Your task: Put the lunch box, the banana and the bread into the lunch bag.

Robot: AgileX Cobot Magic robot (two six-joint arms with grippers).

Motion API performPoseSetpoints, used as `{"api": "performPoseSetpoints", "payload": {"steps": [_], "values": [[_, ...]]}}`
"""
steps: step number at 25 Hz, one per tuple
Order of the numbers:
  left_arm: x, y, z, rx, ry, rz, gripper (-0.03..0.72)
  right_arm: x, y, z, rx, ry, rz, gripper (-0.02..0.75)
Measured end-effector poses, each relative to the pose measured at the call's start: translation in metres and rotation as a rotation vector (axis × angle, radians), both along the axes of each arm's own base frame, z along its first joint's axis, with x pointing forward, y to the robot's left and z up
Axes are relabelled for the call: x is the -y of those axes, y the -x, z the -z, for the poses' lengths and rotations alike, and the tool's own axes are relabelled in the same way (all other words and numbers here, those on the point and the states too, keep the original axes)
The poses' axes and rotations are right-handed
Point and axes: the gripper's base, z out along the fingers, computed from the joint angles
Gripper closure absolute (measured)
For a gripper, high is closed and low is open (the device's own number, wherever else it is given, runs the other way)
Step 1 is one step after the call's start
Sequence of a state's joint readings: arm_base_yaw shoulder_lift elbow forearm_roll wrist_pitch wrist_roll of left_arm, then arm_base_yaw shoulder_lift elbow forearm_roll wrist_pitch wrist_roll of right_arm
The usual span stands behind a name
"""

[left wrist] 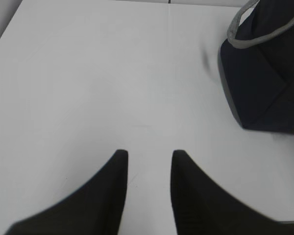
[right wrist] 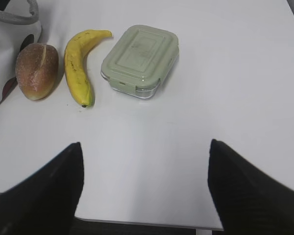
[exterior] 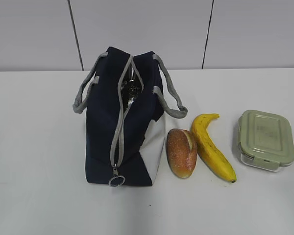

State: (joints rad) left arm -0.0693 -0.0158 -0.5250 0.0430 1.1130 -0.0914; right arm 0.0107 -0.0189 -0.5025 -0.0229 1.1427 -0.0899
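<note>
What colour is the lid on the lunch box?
Pale sage green lid; clearest in the right wrist view.

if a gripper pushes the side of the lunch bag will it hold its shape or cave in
The lunch bag looks like soft fabric, so its wall would probably dent rather than resist. It stands tall on a narrow base, so a high push may tip it. Its strap handles already droop, so they would likely flop about.

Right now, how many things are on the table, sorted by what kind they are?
Food: 2, the banana and the bread
Boxes: 1, the lunch box with its green lid
Bags: 1, the navy lunch bag
Total: 4
</note>
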Motion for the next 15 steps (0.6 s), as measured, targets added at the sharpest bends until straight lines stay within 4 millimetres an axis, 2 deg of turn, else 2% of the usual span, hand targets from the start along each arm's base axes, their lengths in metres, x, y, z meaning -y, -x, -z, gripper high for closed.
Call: {"api": "performPoseSetpoints", "payload": {"steps": [15], "values": [[0.0,0.0,0.0,0.0,0.0,0.0,0.453,0.0,0.0,0.0,0.0,0.0,0.0,0.155]]}}
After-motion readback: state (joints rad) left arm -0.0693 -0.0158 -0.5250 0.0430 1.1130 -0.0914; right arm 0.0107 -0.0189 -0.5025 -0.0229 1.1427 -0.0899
